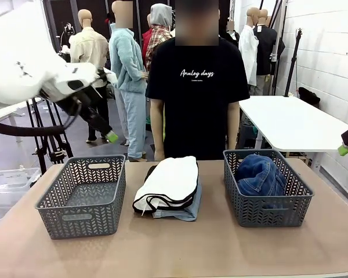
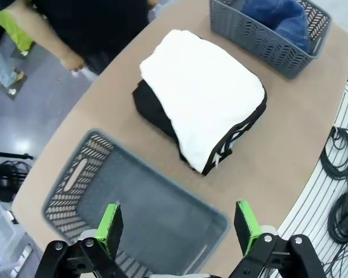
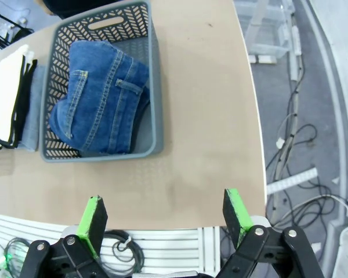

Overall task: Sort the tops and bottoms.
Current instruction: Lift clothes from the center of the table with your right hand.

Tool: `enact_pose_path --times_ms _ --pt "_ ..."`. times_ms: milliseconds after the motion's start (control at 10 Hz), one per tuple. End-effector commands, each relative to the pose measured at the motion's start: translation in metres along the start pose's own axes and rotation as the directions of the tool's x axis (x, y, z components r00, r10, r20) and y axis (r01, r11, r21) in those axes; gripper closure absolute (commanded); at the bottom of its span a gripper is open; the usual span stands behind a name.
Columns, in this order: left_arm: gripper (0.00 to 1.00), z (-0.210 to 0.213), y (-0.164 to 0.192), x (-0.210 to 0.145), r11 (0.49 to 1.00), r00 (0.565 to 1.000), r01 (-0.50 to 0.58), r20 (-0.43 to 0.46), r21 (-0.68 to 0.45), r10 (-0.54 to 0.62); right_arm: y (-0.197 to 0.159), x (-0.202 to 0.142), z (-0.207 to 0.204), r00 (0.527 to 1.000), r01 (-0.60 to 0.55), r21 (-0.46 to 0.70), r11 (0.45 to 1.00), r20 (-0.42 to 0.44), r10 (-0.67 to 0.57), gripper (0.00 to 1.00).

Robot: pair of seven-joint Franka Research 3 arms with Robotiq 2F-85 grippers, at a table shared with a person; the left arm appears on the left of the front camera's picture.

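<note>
**Stacked pile invites a double pick**

Both grippers hang released and empty. The left gripper point(image 2: 178, 225) is high over the empty left basket point(image 1: 81, 223), and the right gripper point(image 3: 165, 217) is out by the right edge of the table point(image 1: 174, 249). The dark blue denim point(image 1: 260, 174) lies in the right basket point(image 1: 269, 214). Between the baskets sits a stack, with the white top point(image 1: 168, 182) uppermost and the black top point(image 2: 151, 107) and pale denim point(image 1: 185, 211) beneath. A deep pinch could, I judge, catch a lower layer and send denim in with the tops. A person point(image 1: 197, 98) stands beyond.
</note>
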State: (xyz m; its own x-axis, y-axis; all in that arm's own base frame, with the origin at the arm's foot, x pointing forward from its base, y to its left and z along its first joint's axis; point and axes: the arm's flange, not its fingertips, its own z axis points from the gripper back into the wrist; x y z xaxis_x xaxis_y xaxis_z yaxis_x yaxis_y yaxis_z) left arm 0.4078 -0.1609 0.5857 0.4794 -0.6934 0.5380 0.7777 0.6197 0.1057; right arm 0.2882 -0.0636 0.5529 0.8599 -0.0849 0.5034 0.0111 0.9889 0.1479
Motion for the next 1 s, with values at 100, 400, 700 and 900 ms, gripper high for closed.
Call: enact_pose_path --times_ms 100,400,700,900 --pt "0.0 0.017 -0.003 -0.008 0.999 0.999 0.028 0.037 0.021 -0.029 0.065 0.034 -0.043 0.972 -0.213 0.154 0.965 -0.064 0.225 0.0" --pt "0.0 0.022 0.0 -0.002 1.0 1.0 0.008 0.028 0.029 -0.009 0.171 0.076 -0.084 0.904 -0.411 0.282 0.867 0.003 0.427 0.0" --pt "0.0 0.022 0.0 -0.002 1.0 1.0 0.008 0.028 0.029 -0.009 0.263 0.106 -0.122 0.846 -0.519 0.326 0.79 0.065 0.529 0.0" --pt "0.0 0.022 0.0 -0.002 1.0 1.0 0.008 0.028 0.029 -0.009 0.315 0.111 -0.172 0.804 -0.571 0.307 0.762 0.021 0.594 0.0"
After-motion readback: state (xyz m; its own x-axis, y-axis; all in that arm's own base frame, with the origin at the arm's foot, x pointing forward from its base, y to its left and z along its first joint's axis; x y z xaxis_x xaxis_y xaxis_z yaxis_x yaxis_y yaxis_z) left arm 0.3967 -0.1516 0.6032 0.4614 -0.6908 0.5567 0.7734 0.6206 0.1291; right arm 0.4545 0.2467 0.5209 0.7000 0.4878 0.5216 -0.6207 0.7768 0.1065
